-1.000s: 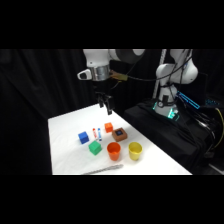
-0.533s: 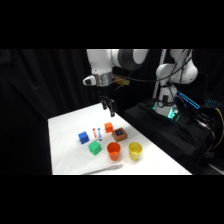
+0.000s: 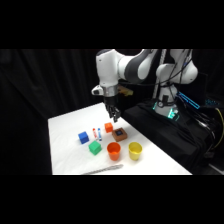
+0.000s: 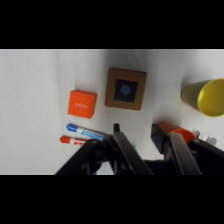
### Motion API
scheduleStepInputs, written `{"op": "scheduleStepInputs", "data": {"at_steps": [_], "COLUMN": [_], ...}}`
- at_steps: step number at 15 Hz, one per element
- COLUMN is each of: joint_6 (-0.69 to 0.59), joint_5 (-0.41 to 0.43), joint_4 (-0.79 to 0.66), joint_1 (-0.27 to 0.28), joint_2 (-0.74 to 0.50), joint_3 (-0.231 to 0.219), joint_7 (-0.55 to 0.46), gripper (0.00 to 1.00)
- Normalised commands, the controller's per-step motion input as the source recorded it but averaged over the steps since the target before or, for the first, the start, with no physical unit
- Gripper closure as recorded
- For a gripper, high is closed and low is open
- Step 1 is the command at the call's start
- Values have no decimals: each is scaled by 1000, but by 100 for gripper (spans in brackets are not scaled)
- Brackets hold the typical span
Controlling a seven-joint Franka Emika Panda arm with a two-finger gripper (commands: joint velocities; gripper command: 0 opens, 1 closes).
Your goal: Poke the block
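Note:
The block [image 4: 126, 89] is flat and brown with a dark square patch on top. In the side view the block [image 3: 119, 133] lies on the white table [image 3: 67, 150] behind the two cups. My gripper [image 3: 114, 117] hangs a little above the table, just up and left of the block, over the small orange cube [image 3: 108, 127]. From the wrist, the gripper [image 4: 146, 140] stands open with a narrow gap and nothing between its fingers [image 4: 120, 145]. The block lies just beyond the fingertips.
The orange cube [image 4: 82, 103] sits left of the block, with a blue marker [image 4: 85, 131] and a red marker [image 4: 72, 140] beside it. An orange cup [image 3: 114, 150], a yellow cup [image 3: 134, 150], a green cube [image 3: 94, 147], a blue cube [image 3: 83, 137] and metal tongs [image 3: 102, 170] stand nearer the front.
The arm has swung right and come down, bringing the gripper from above the table's back edge to just over the orange cube and the block.

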Motion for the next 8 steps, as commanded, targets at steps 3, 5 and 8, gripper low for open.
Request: {"op": "scheduleStepInputs", "data": {"at_steps": [3,5,8], "joint_6": [330,345,330], "joint_5": [1,1,0], "joint_4": [-202,-173,-130], "joint_1": [-36,-20,-16], "joint_2": [-6,25,80], "joint_3": [-15,-5,-4], "joint_7": [23,26,25], "gripper": [93,100,99]}}
